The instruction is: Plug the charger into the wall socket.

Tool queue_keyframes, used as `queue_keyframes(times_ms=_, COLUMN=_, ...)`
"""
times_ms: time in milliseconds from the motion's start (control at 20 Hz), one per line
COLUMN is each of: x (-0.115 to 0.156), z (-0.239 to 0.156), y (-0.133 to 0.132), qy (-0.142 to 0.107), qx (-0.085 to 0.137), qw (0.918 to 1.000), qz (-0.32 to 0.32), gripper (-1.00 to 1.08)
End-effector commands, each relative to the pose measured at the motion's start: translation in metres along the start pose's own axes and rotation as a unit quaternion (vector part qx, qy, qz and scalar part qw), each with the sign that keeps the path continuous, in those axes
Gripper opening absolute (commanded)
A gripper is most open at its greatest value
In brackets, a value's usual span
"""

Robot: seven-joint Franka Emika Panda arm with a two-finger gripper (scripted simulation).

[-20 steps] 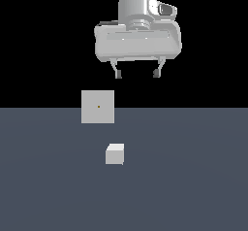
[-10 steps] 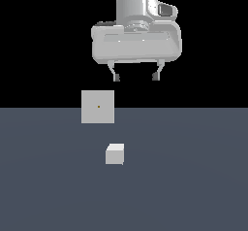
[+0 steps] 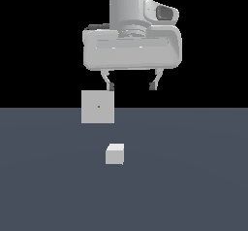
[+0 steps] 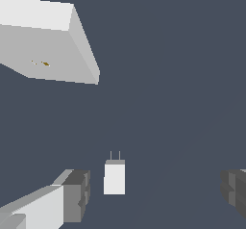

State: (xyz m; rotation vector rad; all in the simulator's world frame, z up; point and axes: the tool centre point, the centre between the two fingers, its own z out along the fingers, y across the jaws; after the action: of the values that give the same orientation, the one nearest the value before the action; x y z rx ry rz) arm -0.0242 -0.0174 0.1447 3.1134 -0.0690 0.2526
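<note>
- Lately my gripper (image 3: 131, 86) has slid toward the exterior view's left and a touch lower than it was a second ago, so it now hangs more nearly over the charger (image 3: 115, 154).
- Neither the charger nor the wall socket (image 3: 98, 107) has shifted; only I have moved.
- My jaws stand wide apart and hold nothing; in the wrist view the charger (image 4: 114, 177) sits in the gap, nearer one finger (image 4: 77, 188) than the other.
- It lies on the dark floor (image 3: 193, 176), in front of the socket and well below me, with two thin prongs pointing toward the socket (image 4: 48, 50).
- I judge the approach is under way and the descent and grasp are not yet done.
- No brand, label or writing is readable anywhere; the socket face shows only a tiny orange dot.
</note>
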Motion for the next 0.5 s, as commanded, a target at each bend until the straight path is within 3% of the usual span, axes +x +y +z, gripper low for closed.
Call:
queue_keyframes(times_ms=0, x=-0.007, z=0.007, y=-0.003, qy=0.013, qx=0.001, qw=0.9999, qz=0.001, gripper=1.0)
queue_keyframes(times_ms=450, x=-0.03, z=0.033, y=-0.016, qy=0.057, qx=0.004, qw=0.9984, qz=0.004, gripper=1.0)
